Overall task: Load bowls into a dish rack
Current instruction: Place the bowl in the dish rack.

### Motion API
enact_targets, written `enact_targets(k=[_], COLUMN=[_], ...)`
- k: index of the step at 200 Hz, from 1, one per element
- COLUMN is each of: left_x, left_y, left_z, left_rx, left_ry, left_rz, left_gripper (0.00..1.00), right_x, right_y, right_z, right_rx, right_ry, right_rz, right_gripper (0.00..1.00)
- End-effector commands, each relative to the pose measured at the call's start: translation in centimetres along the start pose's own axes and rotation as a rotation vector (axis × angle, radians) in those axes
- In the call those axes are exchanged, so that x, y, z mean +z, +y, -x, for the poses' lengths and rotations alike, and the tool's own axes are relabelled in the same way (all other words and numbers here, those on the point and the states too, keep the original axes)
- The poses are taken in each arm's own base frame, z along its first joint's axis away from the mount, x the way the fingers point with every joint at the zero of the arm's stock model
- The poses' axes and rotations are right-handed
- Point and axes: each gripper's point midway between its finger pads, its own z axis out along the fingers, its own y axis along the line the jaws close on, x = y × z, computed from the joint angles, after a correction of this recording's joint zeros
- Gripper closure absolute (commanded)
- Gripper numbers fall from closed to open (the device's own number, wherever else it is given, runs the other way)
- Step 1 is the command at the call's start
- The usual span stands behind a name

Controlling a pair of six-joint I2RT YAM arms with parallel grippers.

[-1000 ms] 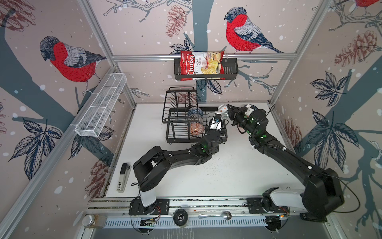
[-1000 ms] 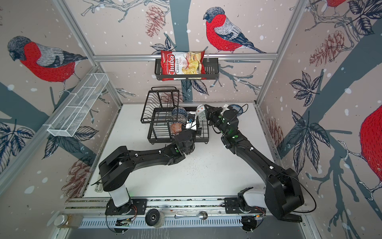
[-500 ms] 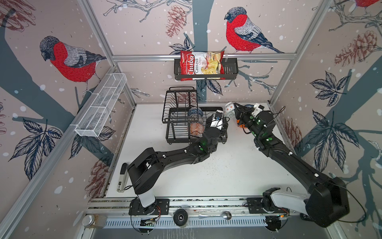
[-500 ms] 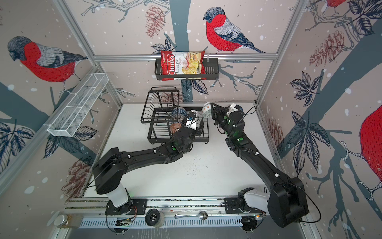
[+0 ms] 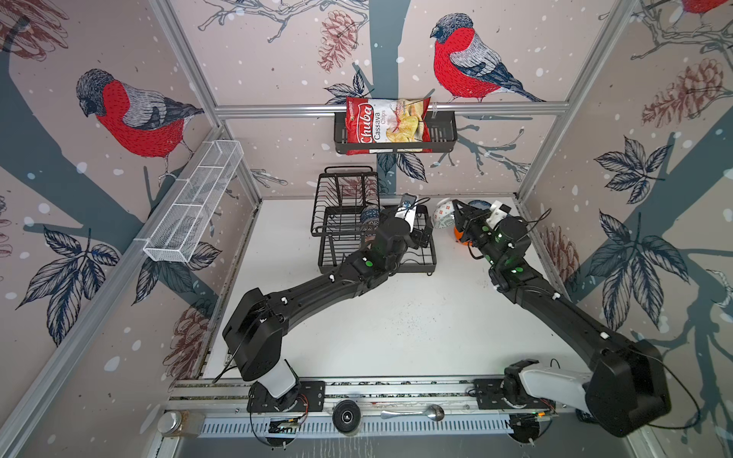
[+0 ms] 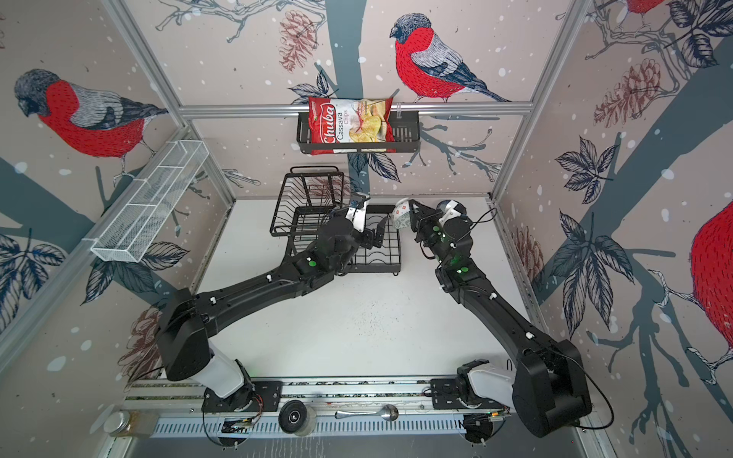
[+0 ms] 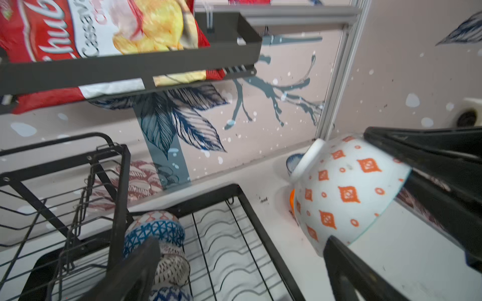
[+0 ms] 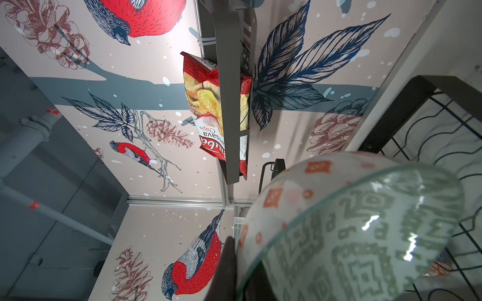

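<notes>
The black wire dish rack stands at the back of the table. In its lower tier, on edge, stand a blue triangle-patterned bowl and a white lattice bowl. My left gripper hangs open over that tier, holding nothing. Just right of the rack, my right gripper is shut on the rim of a bowl held in the air. This bowl is white with red-orange diamonds outside and grey-green patterned inside. An orange bowl and a blue-flowered bowl sit on the table under the right arm.
A black shelf basket with a chips bag hangs on the back wall above the rack. A white mesh basket is fixed to the left wall. A spoon lies on the front rail.
My left gripper's jaws have gone from nearly closed to wide open over the rack. The right arm has drawn slightly right, still holding its bowl.
</notes>
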Motion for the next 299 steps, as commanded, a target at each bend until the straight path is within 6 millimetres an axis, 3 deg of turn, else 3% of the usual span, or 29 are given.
enact_targets(k=[1, 26, 30, 53, 101, 141, 182, 228, 299], left_x=[0.1, 0.0, -0.1, -0.5, -2.0, -3.9, -4.5, -3.7, -3.1], left_y=[0.0, 0.8, 1.0, 0.9, 3.1, 4.2, 5.0, 7.7, 8.4], left_z=[-3.2, -3.2, -3.2, -2.9, -0.7, 0.5, 1.3, -1.0, -1.8], left_rx=[0.023, 0.065, 0.064, 0.066, 0.148, 0.189, 0.198, 0.118, 0.077], left_ry=[0.197, 0.233, 0.237, 0.244, 0.166, 0.05, 0.072, 0.135, 0.149], left_rz=[-0.035, 0.004, 0.011, -0.009, 0.078, 0.103, 0.08, 0.066, 0.06], left_gripper=[0.02, 0.02, 0.02, 0.02, 0.02, 0.02, 0.02, 0.02, 0.02], right_x=[-0.1, 0.0, 0.5, 1.3, 3.3, 6.2, 9.0, 11.5, 14.1], right_y=[2.0, 1.8, 0.8, -0.1, -1.3, -2.4, -4.0, -5.5, -9.3], right_z=[0.1, 0.2, 0.2, -0.2, -0.2, -1.3, -3.0, -4.3, -4.3], right_rx=[-0.051, -0.076, -0.078, -0.1, -0.107, -0.106, -0.068, -0.04, 0.019], right_ry=[-0.008, -0.022, -0.021, -0.014, -0.017, 0.024, 0.068, 0.077, 0.068], right_rz=[0.111, 0.13, 0.111, 0.109, 0.146, 0.139, 0.154, 0.172, 0.145], right_gripper=[1.0, 1.0, 1.0, 1.0, 1.0, 1.0, 1.0, 1.0, 1.0])
